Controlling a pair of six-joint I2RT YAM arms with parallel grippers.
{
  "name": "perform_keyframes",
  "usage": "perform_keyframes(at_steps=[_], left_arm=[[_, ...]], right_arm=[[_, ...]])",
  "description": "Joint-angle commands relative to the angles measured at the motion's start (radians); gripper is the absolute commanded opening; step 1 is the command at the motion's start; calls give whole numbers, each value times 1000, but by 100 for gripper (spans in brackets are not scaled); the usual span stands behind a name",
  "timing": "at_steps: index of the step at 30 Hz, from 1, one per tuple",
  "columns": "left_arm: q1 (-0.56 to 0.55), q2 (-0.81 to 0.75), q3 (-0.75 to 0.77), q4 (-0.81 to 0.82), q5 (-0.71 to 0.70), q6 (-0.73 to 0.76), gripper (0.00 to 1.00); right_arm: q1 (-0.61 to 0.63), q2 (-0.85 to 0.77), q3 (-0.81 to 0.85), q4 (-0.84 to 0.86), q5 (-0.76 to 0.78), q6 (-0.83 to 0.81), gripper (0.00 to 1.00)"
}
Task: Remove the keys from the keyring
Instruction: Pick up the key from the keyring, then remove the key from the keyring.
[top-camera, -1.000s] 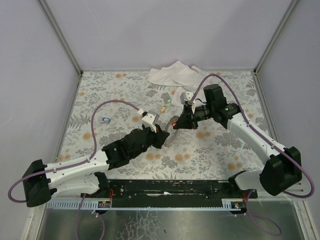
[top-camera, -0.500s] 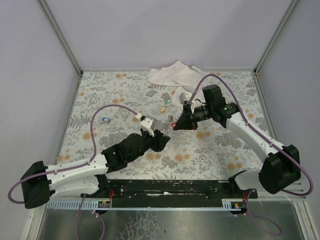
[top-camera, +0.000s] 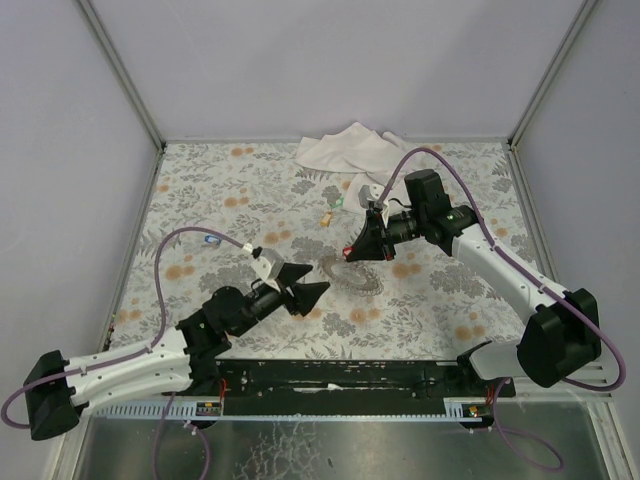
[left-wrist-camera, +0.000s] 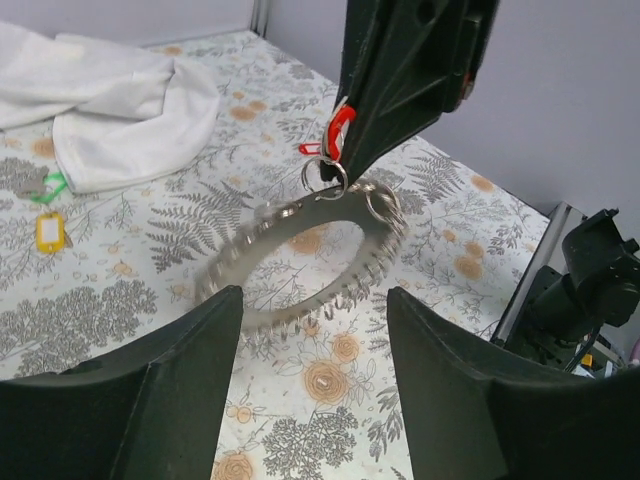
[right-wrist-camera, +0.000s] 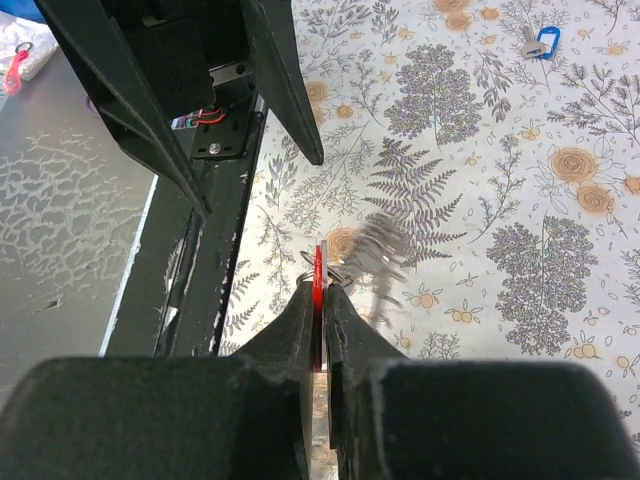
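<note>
My right gripper (top-camera: 350, 252) is shut on the red key (right-wrist-camera: 318, 275) and holds it above the table. A small split ring under the key carries the keyring chain (left-wrist-camera: 300, 250), which hangs in a loop and is blurred by motion. The chain also shows in the top view (top-camera: 357, 279). My left gripper (top-camera: 308, 283) is open and empty, a little to the near left of the chain, with its jaws wide apart (left-wrist-camera: 313, 335). A blue key (top-camera: 211, 239) lies loose at the left. A green key (left-wrist-camera: 45, 187) and a yellow key (left-wrist-camera: 48, 230) lie loose near the cloth.
A crumpled white cloth (top-camera: 345, 148) lies at the table's back edge. Grey walls close off the left, right and back. The black base rail (top-camera: 340, 375) runs along the near edge.
My left gripper has drawn back to the near left and opened, letting go of the chain. The chain now swings from the red key in the right gripper, which has barely moved.
</note>
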Motion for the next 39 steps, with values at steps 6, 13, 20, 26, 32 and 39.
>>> perform_keyframes(at_steps=[6,13,20,26,32,39], left_arm=[[3,50,-56,295,42,136,59],[2,89,-34,302,34,148,57],[2,66,-12,293,-4,91,40],[2,137,68,236,-27,-28,39],[1,241,155,159,-64,-92,39],[1,281,178,158,-76,-74,39]], right_arm=[[7,1,50,23,-49,-3,0],[8,11,71,-49,-22,-76,0],[13,13,68,-24,-5,-51,0],[17,16,52,37,15,28,0],[19,15,53,49,35,50,0],[19,14,55,57,44,64,0]])
